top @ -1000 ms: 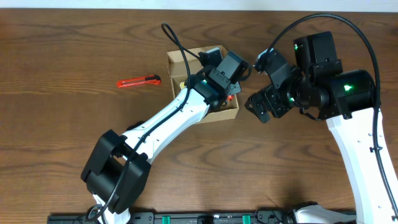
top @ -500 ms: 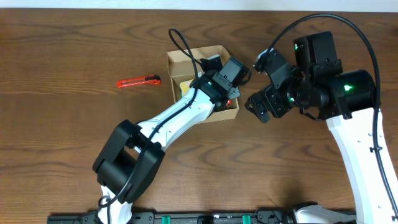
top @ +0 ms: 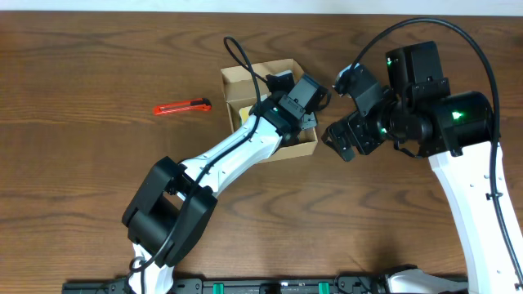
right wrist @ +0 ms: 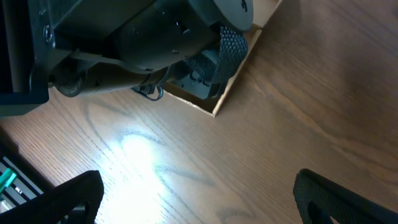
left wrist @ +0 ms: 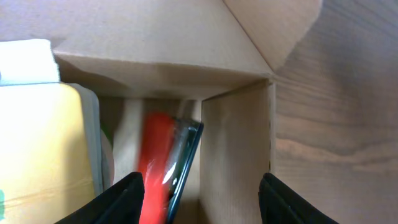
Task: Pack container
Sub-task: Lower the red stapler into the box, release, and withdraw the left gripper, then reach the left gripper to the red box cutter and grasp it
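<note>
The container, a small brown cardboard box (top: 252, 75), stands open at the table's middle back. My left gripper (top: 309, 122) hangs over its right side. In the left wrist view the fingers (left wrist: 202, 193) are open and both within the box, the right one against its right wall (left wrist: 239, 143). Inside the box a red item and a dark one lie beside a yellow item (left wrist: 43, 143). A cardboard flap (left wrist: 155, 31) fills the top of that view. My right gripper (top: 337, 140) is open and empty just right of the box, over bare wood (right wrist: 199, 199).
An orange box cutter (top: 182, 106) lies on the table left of the box. The right wrist view shows the box's near corner (right wrist: 214, 107) and the left arm's dark wrist (right wrist: 143, 37) above it. Wood tabletop surrounds the box.
My left gripper has shifted slightly over the box's right side, and the box has moved a little to the right. The right arm has not moved.
</note>
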`<state>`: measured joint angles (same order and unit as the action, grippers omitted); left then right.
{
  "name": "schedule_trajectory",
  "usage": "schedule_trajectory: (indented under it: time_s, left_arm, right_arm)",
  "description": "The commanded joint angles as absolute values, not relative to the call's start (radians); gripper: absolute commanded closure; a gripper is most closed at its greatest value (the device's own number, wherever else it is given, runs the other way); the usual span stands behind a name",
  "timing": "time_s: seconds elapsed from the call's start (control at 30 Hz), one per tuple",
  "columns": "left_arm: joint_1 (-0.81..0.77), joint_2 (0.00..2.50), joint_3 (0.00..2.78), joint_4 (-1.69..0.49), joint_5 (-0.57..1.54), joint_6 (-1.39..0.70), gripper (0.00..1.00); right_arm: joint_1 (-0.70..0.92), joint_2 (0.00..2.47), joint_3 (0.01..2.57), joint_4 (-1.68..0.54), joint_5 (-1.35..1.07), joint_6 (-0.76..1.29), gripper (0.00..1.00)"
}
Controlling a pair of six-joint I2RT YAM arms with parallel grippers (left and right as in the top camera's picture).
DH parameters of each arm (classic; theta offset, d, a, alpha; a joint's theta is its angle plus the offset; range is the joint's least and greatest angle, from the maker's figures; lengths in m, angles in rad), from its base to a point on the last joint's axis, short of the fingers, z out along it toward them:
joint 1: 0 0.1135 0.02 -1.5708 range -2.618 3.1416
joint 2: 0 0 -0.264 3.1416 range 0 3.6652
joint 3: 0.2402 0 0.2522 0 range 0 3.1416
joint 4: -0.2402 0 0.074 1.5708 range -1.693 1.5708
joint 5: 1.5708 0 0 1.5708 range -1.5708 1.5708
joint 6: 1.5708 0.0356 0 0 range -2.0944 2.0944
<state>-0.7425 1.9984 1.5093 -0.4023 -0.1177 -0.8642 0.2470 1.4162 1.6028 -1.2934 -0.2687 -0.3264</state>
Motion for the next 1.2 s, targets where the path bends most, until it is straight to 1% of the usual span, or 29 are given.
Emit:
schedule_trajectory:
  time_s: [0.0, 0.23, 0.3, 0.4, 0.5, 0.63, 0.7, 0.73, 0.87, 0.97, 1.03, 1.1, 1.17]
  left_arm:
    - [-0.747, 1.951, 1.508, -0.394, -0.099, -0.781, 0.4]
    - [-0.744, 1.787, 1.508, -0.397, -0.126, -0.648, 0.4]
    - [-0.744, 1.724, 1.508, -0.421, -0.183, -0.622, 0.4]
    - [-0.73, 1.635, 1.508, -0.488, -0.323, -0.6, 0.4]
    - [-0.679, 1.568, 1.508, -0.588, -0.467, -0.602, 0.39]
    - [-0.555, 1.56, 1.508, -0.685, -0.47, -0.581, 0.39]
    - [-0.492, 1.579, 1.508, -0.699, -0.44, -0.471, 0.39]
    - [-0.455, 1.594, 1.508, -0.699, -0.411, -0.383, 0.39]
    - [-0.316, 1.653, 1.508, -0.687, -0.239, -0.085, 0.39]
    - [-0.21, 1.7, 1.508, -0.682, -0.03, 0.149, 0.39]
    - [-0.146, 1.736, 1.508, -0.683, 0.099, 0.3, 0.37]
    - [-0.095, 1.774, 1.508, -0.681, 0.171, 0.404, 0.27]
    - [-0.059, 1.809, 1.508, -0.673, 0.199, 0.479, 0.19]
  right_arm:
    - [0.242, 1.4, 1.599, -1.295, -0.264, -0.341, 0.01]
    - [0.242, 1.4, 1.599, -1.295, -0.264, -0.341, 0.01]
    - [0.243, 1.4, 1.599, -1.295, -0.264, -0.341, 0.01]
    - [0.242, 1.4, 1.599, -1.295, -0.264, -0.341, 0.01]
    - [0.242, 1.4, 1.599, -1.295, -0.264, -0.341, 0.01]
    - [0.243, 1.4, 1.599, -1.295, -0.264, -0.341, 0.01]
    - [0.243, 1.4, 1.599, -1.295, -0.264, -0.341, 0.01]
    - [0.243, 1.4, 1.599, -1.295, -0.264, -0.341, 0.01]
    - [0.242, 1.4, 1.599, -1.295, -0.264, -0.341, 0.01]
    - [0.243, 1.4, 1.599, -1.295, -0.264, -0.341, 0.01]
    - [0.243, 1.4, 1.599, -1.295, -0.263, -0.341, 0.01]
    - [0.242, 1.4, 1.599, -1.295, -0.263, -0.341, 0.01]
    - [0.243, 1.4, 1.599, -1.295, -0.263, -0.341, 0.01]
